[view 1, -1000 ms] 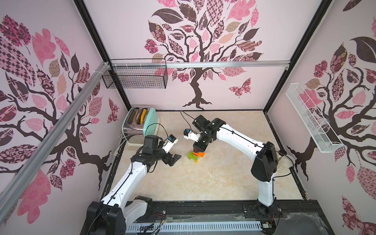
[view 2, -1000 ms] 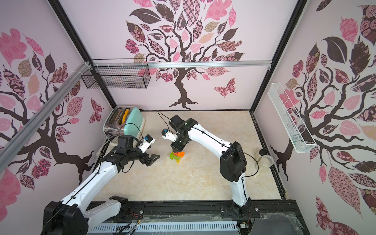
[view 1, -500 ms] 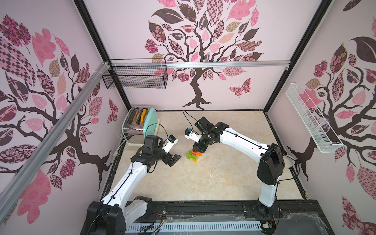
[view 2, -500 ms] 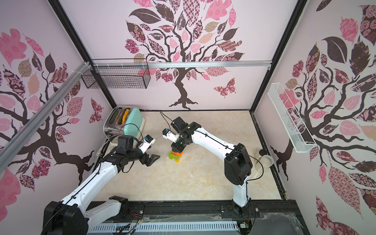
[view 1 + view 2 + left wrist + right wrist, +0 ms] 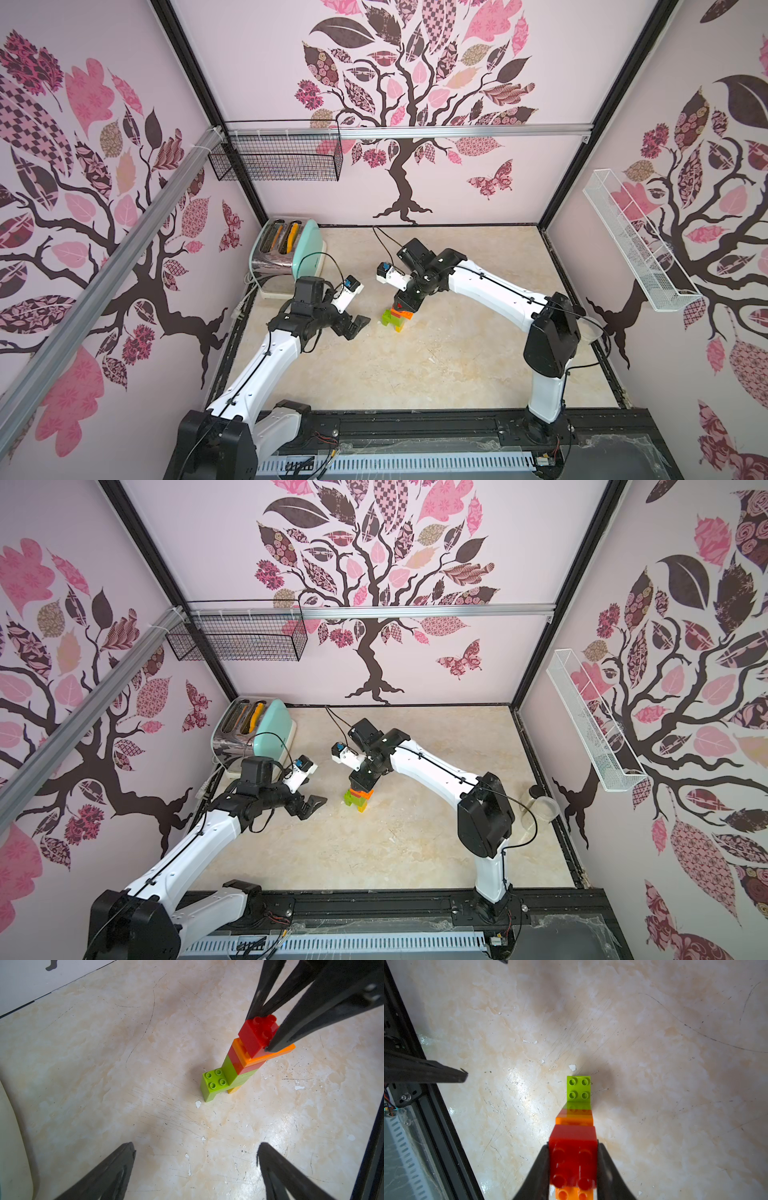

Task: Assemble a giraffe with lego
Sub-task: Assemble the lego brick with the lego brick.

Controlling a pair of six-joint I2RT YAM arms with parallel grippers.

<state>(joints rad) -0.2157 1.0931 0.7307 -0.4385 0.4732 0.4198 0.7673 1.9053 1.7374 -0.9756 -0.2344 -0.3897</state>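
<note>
Pincer of right arm point(image 5: 261, 1033) tight on giraffe's point(image 5: 396, 321) top red brick point(image 5: 573, 1140); left pincer point(image 5: 196, 1149) agape.

One giraffe point(image 5: 229, 1070) of two red bricks point(image 5: 254, 1039), one orange brick point(image 5: 270, 1055), one yellow brick point(image 5: 233, 1089); lime ones point(image 5: 214, 1082) blur together. Two arms point(image 5: 266, 365), one toaster point(image 5: 286, 249), two wall baskets point(image 5: 276, 162), one jar point(image 5: 540, 808).
</note>
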